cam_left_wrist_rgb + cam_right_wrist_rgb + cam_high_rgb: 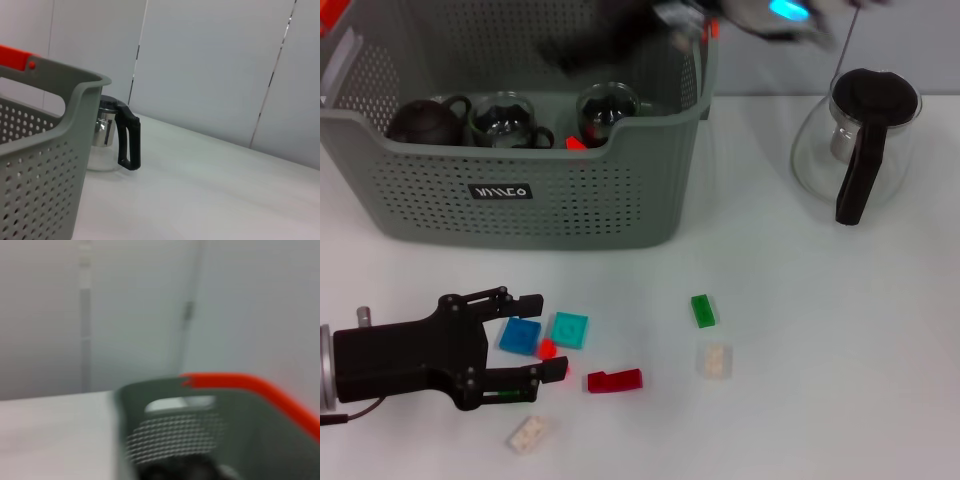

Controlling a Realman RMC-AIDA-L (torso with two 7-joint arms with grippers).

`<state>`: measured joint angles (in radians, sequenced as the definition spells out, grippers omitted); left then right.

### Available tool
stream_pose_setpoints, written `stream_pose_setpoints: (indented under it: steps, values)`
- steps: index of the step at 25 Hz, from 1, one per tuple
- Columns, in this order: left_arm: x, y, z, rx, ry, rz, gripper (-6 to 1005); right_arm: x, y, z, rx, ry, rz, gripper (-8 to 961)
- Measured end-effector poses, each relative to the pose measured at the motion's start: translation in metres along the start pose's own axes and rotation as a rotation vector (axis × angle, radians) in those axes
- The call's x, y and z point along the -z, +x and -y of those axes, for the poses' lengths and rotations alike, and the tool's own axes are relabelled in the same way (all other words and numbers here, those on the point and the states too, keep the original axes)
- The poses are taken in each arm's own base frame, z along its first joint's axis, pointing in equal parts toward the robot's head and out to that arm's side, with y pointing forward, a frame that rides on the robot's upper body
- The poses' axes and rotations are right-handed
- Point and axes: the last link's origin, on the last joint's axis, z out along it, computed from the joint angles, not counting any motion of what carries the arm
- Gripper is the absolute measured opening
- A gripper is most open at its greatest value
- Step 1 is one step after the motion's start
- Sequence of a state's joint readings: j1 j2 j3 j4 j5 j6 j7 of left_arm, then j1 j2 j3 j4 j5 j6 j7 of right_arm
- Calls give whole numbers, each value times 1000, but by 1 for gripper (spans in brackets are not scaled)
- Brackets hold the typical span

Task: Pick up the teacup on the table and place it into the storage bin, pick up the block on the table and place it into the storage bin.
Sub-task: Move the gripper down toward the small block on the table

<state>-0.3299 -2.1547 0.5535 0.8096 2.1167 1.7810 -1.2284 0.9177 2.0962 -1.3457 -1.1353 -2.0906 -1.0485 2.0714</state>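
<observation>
A: The storage bin (520, 190) sits at the far left of the desk (820, 330), and glass teacups (505, 118) and a dark teapot (425, 122) already lie inside it. The blocks are out on the near left part of the desk: a blue block (520, 336), a teal block (569, 329) and a small red piece (547, 349) bunched together, with a red block (615, 380) just nearer and to the right.

B: And the left claw (528, 338)?

A: Low over that bunch, fingers apart, with the blue block and the red piece still below them. That's my worry: closing there would catch nothing, as the fingers are still above the pieces.

B: The right claw (685, 15)?

A: Up at the bin's far right corner, blurred; I cannot tell if it's open or closed. The glass pitcher (855, 140) stands near the far right edge, close to that arm's path, so a wide swing might clip it.
</observation>
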Motion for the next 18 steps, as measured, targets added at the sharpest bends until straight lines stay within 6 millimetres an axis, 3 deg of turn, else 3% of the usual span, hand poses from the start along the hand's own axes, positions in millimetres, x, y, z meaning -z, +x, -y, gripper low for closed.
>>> stream_pose_setpoints:
  steps: [6,10,13,18]
  values:
    - [0,0,0,-1,-1,1,828,71,37,-31,48,-198,-121,834]
    - [0,0,0,-2,-2,1,828,97,67,-41,21,-266,-323,914]
    - [-1,2,1,-6,-4,0,828,97,84,-44,-27,-270,-476,928]
    - [-2,2,1,-4,-5,-2,828,69,102,-58,-2,-285,-659,941]
